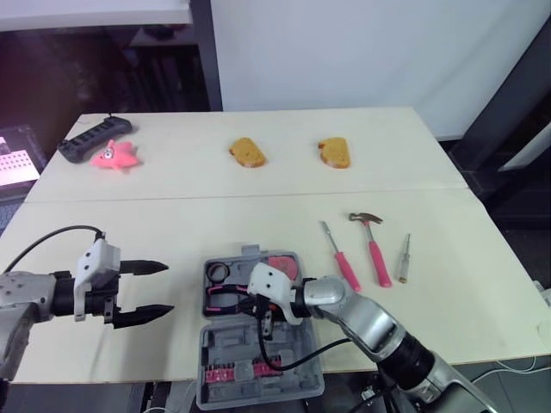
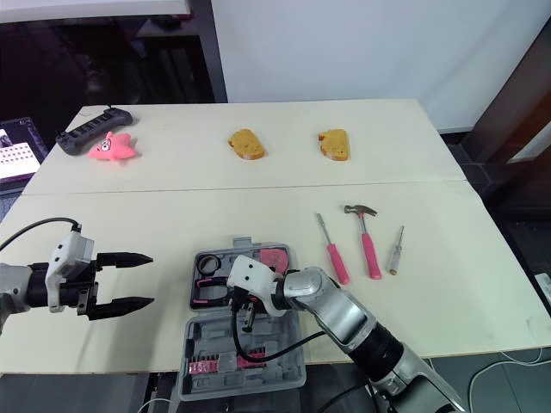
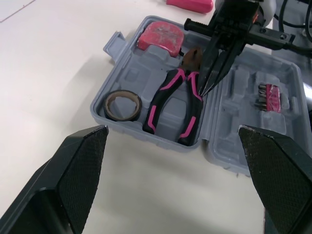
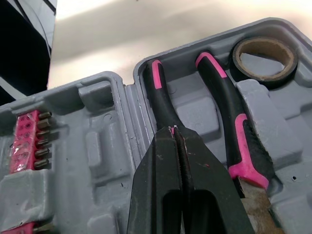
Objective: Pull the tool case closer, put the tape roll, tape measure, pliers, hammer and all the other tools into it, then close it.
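The grey tool case (image 1: 288, 380) lies open at the table's front edge, its lid half nearest me. In its tray sit a black tape roll (image 3: 123, 104), black-and-pink pliers (image 3: 173, 105) and a pink tape measure (image 3: 161, 36). My right gripper (image 4: 174, 132) points down into the tray, shut, its tips touching one pliers handle (image 4: 161, 97). My left gripper (image 1: 169, 287) hovers open over bare table left of the case. To the right of the case lie a pink-handled screwdriver (image 1: 342, 256), a pink-handled hammer (image 1: 372, 245) and a small screwdriver (image 1: 405, 258).
A pink bit holder (image 4: 29, 141) sits in the lid half. My right arm's black cable (image 1: 303, 353) drapes over the lid. At the far side lie two bread pieces (image 1: 247, 152) (image 1: 335, 152), a pink star toy (image 1: 116, 155) and a black power strip (image 1: 95, 138).
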You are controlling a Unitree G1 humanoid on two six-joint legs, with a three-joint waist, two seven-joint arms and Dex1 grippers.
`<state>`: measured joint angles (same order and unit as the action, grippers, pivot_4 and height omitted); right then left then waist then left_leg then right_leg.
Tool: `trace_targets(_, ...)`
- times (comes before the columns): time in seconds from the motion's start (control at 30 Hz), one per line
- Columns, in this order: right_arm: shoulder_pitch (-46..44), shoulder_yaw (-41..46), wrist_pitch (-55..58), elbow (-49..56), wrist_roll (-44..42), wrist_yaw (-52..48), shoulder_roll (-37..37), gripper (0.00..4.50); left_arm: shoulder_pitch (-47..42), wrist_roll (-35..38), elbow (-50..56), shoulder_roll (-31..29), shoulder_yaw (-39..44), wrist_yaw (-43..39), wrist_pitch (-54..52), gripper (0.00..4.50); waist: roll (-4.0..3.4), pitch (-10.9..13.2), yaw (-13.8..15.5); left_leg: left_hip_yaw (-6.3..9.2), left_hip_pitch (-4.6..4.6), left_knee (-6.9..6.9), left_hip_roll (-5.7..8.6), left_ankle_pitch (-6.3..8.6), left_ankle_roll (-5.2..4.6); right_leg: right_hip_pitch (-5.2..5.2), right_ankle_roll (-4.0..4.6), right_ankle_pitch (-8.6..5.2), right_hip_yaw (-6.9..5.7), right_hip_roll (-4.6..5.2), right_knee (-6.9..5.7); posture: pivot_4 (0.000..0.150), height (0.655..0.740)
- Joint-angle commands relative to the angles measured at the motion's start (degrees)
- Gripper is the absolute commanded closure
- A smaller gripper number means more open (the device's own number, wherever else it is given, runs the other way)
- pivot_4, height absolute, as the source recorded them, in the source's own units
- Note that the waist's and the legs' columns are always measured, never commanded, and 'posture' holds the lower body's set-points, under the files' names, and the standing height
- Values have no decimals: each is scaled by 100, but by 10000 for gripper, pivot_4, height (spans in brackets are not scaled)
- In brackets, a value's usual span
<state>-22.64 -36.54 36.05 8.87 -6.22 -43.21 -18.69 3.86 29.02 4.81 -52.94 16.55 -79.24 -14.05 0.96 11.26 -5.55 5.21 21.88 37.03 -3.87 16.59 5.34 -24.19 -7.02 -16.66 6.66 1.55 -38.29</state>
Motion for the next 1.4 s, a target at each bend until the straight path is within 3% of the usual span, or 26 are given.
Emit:
trace_targets(0.03, 141, -168, 553, -542, 308, 220, -21, 44190, -14, 113, 158, -15, 114, 1, 69, 0, 0, 0, 1, 0, -16, -2, 0, 0, 0, 15, 1, 0, 1, -1, 0, 1500, 7400)
trace_targets(0.17, 223, -170, 906, -415, 201, 145, 17, 44190, -33, 122, 155, -32, 113, 11, 51, 0, 3, -12, 2, -1, -73, -11, -1, 2, -4, 76, 21, -16, 2, -1, 13, 1500, 7400)
trace_targets(0.5, 62, 599, 34, 732, -507, -344, 198, 44190, -111, 144, 177, -39, 86, 70, -17, 0, 6, -12, 17, -1, -46, -5, -1, 3, -3, 57, 2, -7, 2, 1, 16, 1500, 7400)
trace_targets(1.03, 236, -28, -84, -347, 409, -84, -18, 44190, -161, 117, 147, -41, 60, 100, -62, 0, 7, -13, 8, -1, -48, -8, -1, 3, -3, 56, 3, -8, 1, 0, 18, 1500, 7400)
trace_targets(1.4, 160, -709, 1069, -1032, 1035, 45, -314, 44190, -51, 142, 233, -63, 147, 114, -79, 0, -5, -99, 25, -1, -72, -10, 0, 4, -4, 85, 18, -19, 2, 2, 26, 1500, 7400)
